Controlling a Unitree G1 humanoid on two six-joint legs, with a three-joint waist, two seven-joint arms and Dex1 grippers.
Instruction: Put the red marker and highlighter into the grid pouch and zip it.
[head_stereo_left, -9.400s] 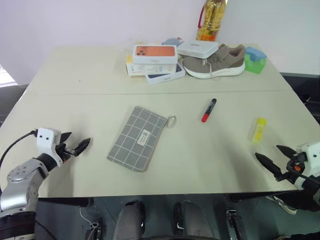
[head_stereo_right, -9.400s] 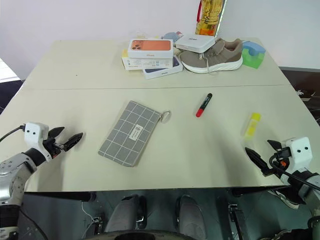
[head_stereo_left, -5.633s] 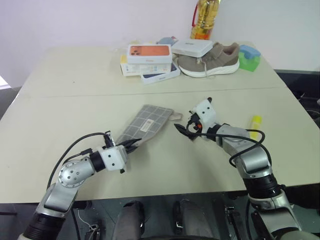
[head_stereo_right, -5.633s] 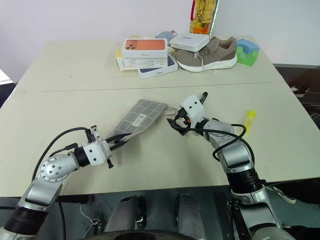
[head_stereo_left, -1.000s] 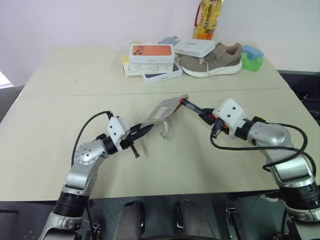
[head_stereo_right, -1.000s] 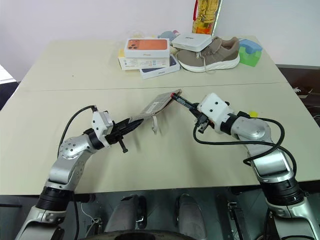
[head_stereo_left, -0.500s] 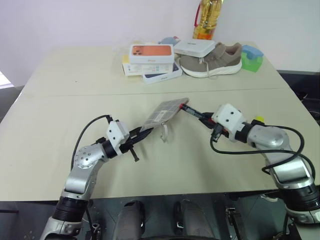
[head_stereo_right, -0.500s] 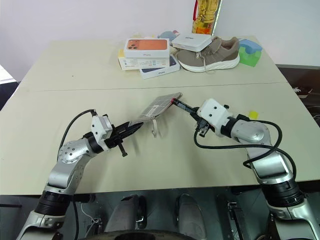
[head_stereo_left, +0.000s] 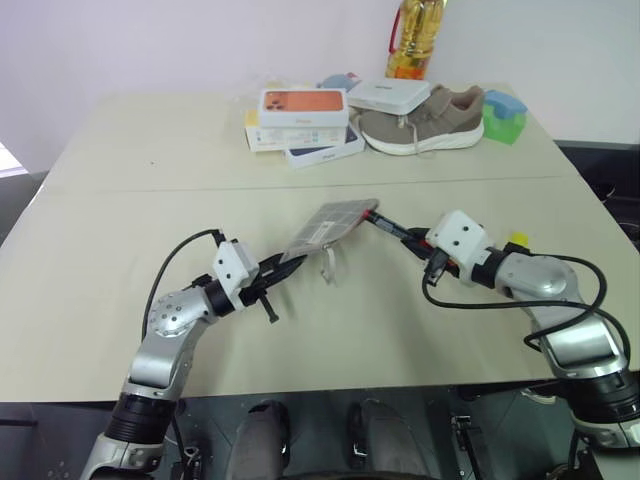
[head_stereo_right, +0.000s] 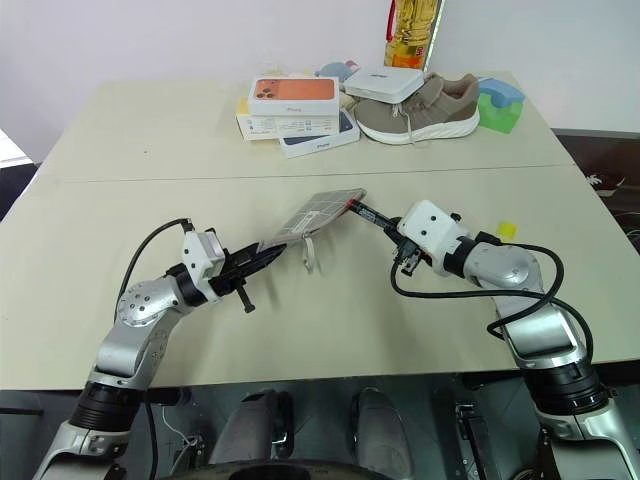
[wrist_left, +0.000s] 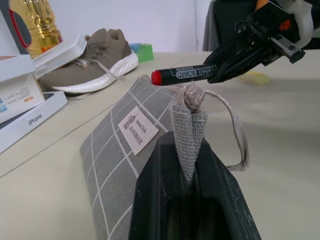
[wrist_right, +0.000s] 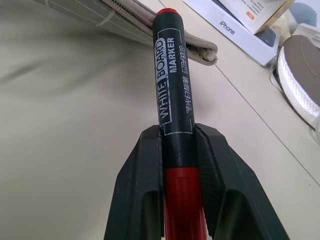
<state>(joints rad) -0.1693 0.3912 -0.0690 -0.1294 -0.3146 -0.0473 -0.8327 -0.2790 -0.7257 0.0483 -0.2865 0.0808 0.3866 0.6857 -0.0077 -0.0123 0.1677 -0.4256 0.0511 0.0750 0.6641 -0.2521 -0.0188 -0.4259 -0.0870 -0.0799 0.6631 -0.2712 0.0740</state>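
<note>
My left gripper (head_stereo_left: 283, 265) is shut on a lower corner of the grid pouch (head_stereo_left: 330, 224), holding it tilted up off the table. The grey fabric with white lines and a label patch shows in the left wrist view as the pouch (wrist_left: 115, 145). My right gripper (head_stereo_left: 414, 239) is shut on the red marker (head_stereo_left: 390, 225). The marker's red-tipped end (wrist_right: 171, 85) rests against the pouch's upper zipper edge (wrist_right: 150, 25). I cannot tell whether the zipper is open. The yellow highlighter (head_stereo_right: 505, 231) lies on the table behind my right arm, partly hidden.
At the table's far side sit stacked phone boxes (head_stereo_left: 305, 125), a tan shoe (head_stereo_left: 425, 125) with a white box (head_stereo_left: 392, 95) on it, an oil bottle (head_stereo_left: 412, 40) and a green-blue block (head_stereo_left: 503, 115). A cord loop (head_stereo_left: 328, 265) dangles from the pouch.
Earlier the pouch and marker lay on the table. Since then my left gripper lifted the pouch by a corner and my right brought the marker to its edge. Over the last second my right gripper moved slightly.
</note>
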